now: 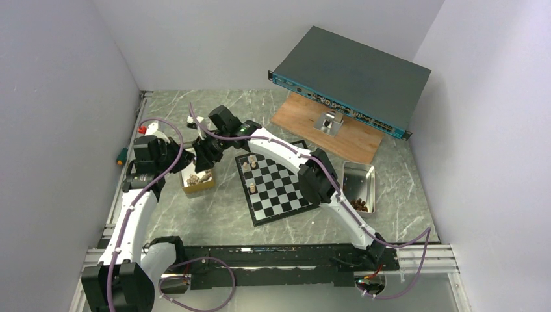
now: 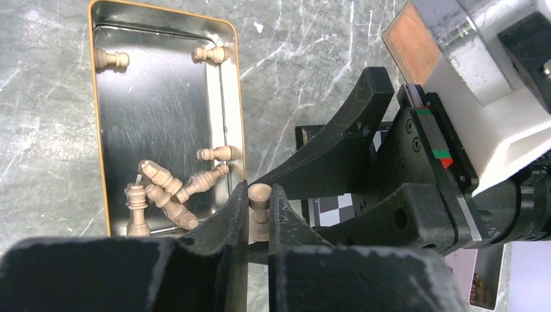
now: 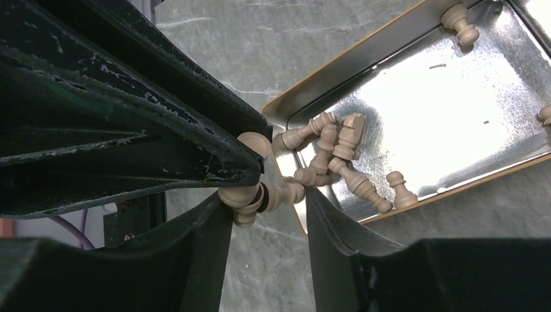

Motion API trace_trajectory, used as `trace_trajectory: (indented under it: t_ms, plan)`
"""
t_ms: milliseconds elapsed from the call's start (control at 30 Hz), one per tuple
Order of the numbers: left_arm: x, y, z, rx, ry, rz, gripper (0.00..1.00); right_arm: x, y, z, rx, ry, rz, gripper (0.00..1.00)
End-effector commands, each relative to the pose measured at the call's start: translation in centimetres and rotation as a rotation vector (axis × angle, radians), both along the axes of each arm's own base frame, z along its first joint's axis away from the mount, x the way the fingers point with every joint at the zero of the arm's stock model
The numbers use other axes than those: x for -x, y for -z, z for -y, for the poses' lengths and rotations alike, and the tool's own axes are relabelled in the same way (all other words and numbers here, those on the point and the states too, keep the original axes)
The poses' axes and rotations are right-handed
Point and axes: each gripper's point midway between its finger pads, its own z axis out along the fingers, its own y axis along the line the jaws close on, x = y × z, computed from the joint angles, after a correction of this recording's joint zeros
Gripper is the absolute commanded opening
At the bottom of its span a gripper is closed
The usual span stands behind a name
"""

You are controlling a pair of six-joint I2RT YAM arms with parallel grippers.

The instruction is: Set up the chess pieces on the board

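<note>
The left jaws are clenched on one pale chess piece [image 2: 260, 207], pinched between the fingertips above the small tin [image 2: 91, 130] that holds the other pale pieces [image 2: 170, 188]. The right jaws stand spread on either side of that same piece, one finger above it and one below. The pictures do not show whether either finger touches it. This looks like a hand-over in mid-air, above the tin.

To do it well, the right jaws should close on the part of the piece that sticks out beyond the left fingertips. They should take it squarely across its body, so that it does not twist or pop out. The left jaws should let go only once the right grip is firm. They should then back straight away, since the two sets of fingers are tightly interleaved and a sideways pull could knock the piece loose.

The board lies askew near the middle of the desk, with a few pale pieces [image 1: 251, 161] standing near its far-left corner. The piece is tiny, so it should go down upright in the middle of a free square, clear of those neighbours.
</note>
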Motion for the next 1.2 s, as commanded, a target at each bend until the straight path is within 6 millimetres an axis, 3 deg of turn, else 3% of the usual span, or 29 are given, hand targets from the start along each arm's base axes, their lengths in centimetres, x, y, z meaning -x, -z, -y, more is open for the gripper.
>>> trace_trajectory:
  t_ms: [0, 267, 833, 967, 1167]
  plan:
    - [-0.4, -0.4, -0.1, -0.010, -0.005, 0.019, 0.00, -0.6, -2.2, -1.1, -0.064, 0.002, 0.032, 0.44]
    - [-0.3, 0.2, -0.8, -0.027, -0.038, -0.006, 0.00, -0.8, -1.8, -1.4, -0.072, -0.001, 0.034, 0.37]
    - [-0.1, 0.4, -2.1, -0.069, -0.096, -0.025, 0.00, -1.5, 1.3, -2.0, -0.040, 0.018, 0.026, 0.25]
    - [0.0, 0.3, -2.6, -0.091, -0.109, -0.022, 0.00, -1.4, 1.2, -1.8, -0.037, 0.001, 0.039, 0.33]
    - [0.5, -0.4, -3.1, -0.169, -0.084, 0.002, 0.00, -0.6, -1.9, -0.3, -0.055, -0.082, 0.129, 0.47]
